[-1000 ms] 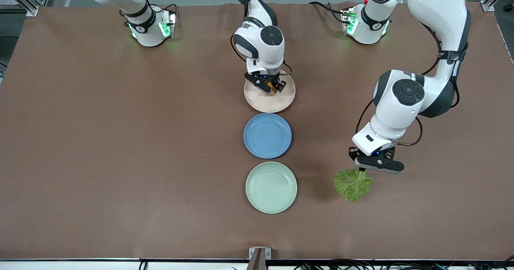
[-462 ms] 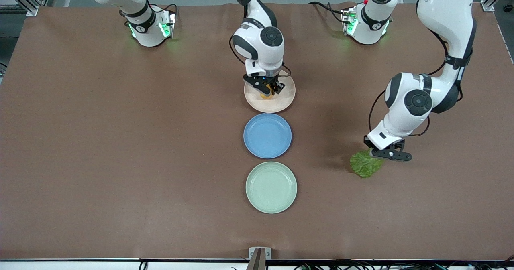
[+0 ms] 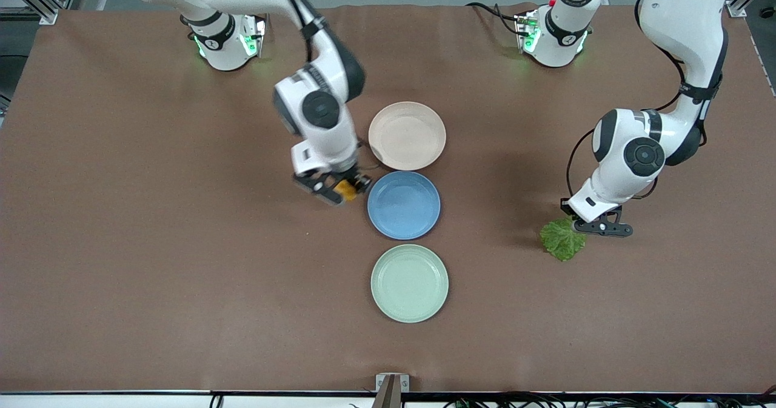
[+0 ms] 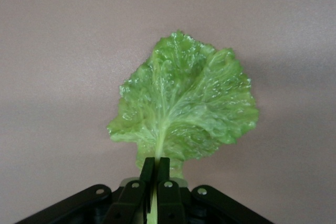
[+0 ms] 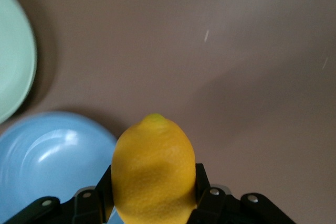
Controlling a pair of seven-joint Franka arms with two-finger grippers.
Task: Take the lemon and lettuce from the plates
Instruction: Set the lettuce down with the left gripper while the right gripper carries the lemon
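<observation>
Lemon lifted off plate, 1 lettuce, 3 plates

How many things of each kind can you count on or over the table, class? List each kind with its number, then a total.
Plates: 3 (beige-pink plate, blue plate, mint green plate)
Lemon: 1, in the right gripper
Lettuce: 1, in the left gripper
Total: 5

Three plates lie in a row; lemon beside the middle plate, lettuce well apart.
</observation>
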